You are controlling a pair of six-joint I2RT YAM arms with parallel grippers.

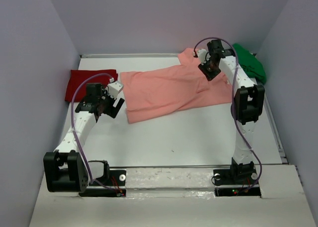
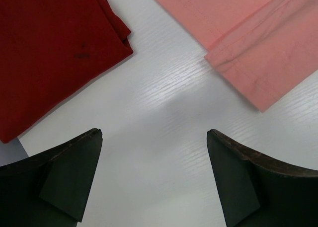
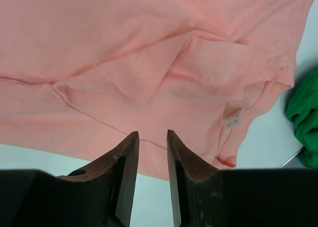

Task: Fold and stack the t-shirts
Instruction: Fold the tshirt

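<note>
The salmon-pink t-shirt (image 1: 174,88) lies spread and rumpled across the middle of the table, with a fold and its white label showing in the right wrist view (image 3: 149,48). At the back left lies the folded deep red t-shirt (image 1: 89,84) (image 2: 49,53). In the back right corner the green t-shirt (image 1: 251,63) (image 3: 305,117) is bunched up. My left gripper (image 1: 113,105) (image 2: 154,132) is wide open over bare table between the red shirt and the pink shirt's corner (image 2: 248,33). My right gripper (image 1: 207,70) (image 3: 152,133) hangs over the pink shirt's near edge, jaws a narrow gap apart with nothing between them.
White walls close in the table on the left, back and right. A metal rail (image 1: 276,132) runs along the right edge. Bare white tabletop (image 1: 198,137) lies between the pink shirt and the arm bases.
</note>
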